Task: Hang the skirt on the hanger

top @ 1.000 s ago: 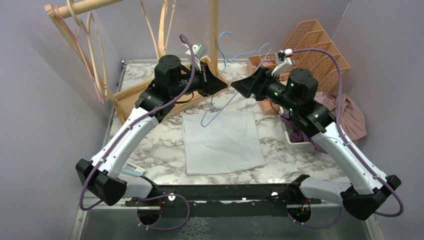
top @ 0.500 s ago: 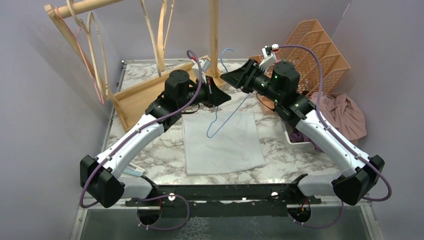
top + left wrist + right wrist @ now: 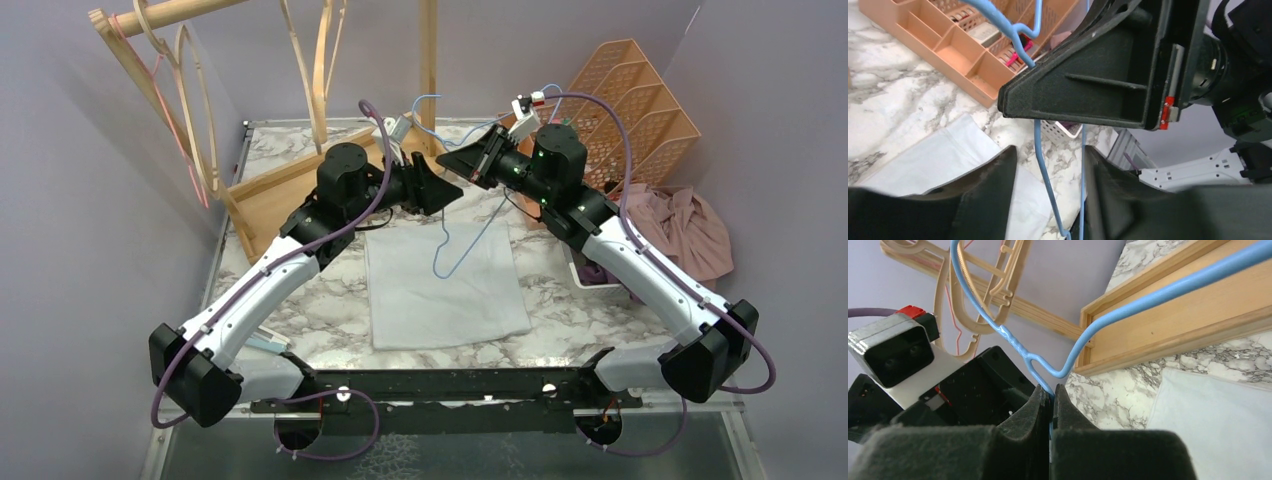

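Top external view: one marble table [image 3: 320,310] carries one white skirt [image 3: 445,285], spread flat at centre. One blue wire hanger [image 3: 1173,292] hangs above the skirt, clamped in the right gripper [image 3: 1050,395]. The left gripper [image 3: 1050,165] has its jaws apart, with the hanger wire passing between them.

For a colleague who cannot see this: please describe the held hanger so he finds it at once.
Look above the marble table, over the white skirt. There the right claw pinches the hanger. It alone is thin blue wire; the rack hangers are beige or pink.
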Controlling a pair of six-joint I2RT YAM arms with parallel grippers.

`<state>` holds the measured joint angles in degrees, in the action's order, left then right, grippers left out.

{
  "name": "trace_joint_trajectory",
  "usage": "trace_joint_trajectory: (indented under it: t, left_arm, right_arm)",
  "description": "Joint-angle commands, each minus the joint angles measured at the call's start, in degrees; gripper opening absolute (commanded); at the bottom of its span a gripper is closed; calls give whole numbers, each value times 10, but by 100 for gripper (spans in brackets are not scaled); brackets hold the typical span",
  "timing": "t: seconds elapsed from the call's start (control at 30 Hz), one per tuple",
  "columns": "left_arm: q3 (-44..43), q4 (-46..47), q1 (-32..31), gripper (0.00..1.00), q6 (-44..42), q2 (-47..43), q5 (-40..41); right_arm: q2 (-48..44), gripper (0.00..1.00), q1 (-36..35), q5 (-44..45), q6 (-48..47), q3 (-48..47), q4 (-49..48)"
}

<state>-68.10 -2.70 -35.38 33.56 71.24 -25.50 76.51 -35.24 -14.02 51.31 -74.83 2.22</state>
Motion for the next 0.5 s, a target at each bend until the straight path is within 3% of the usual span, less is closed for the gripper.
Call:
trace_joint_trajectory:
  t: [0.0,0.07,0.23,0.47]
  left_arm:
    - [-9,12,-1,63,3,-45,51]
    - [-16,11,-1,70,12,-57,71]
    - [-45,-35,-1,75,58,-67,180]
    - [-64,-92,0,76,123,-36,204]
  right_arm:
    - [-3,1,0,-14,-36,4,-7]
    - [-6,1,0,-21,-55,7,4]
    - [-24,1,0,-50,-103,36,17]
    - [-64,1,0,-108,-131,76,0]
